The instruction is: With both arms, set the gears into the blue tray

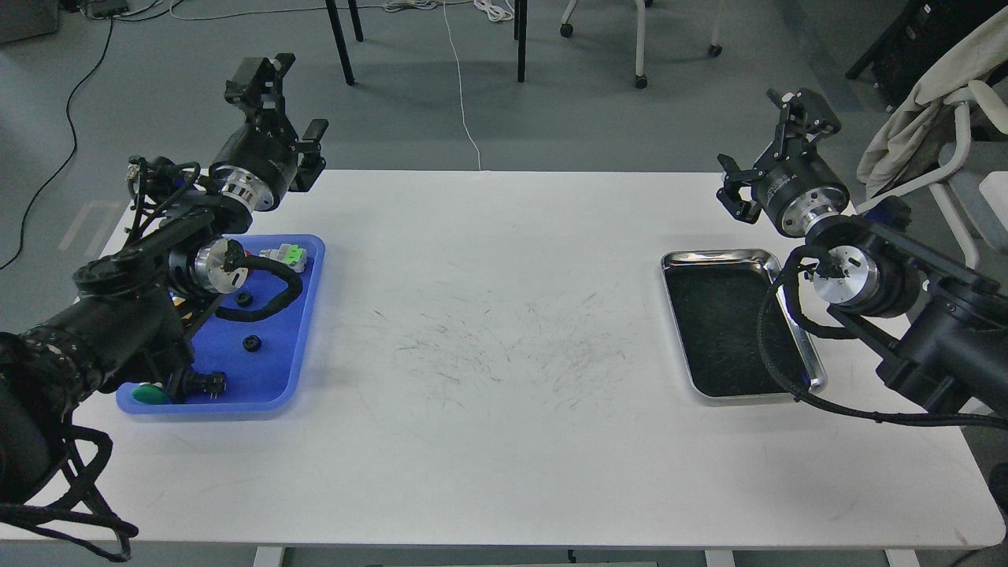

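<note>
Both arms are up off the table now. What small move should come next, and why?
Probably none beyond parking: hold both arms raised. Two gears already lie in the blue tray, the steel tray shows no gear, and none shows on the white table. The left gripper and the right gripper are open and hold nothing.

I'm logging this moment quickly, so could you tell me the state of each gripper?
Left gripper: jaws open, holding nothing.
Right gripper: jaws open, holding nothing.
</note>
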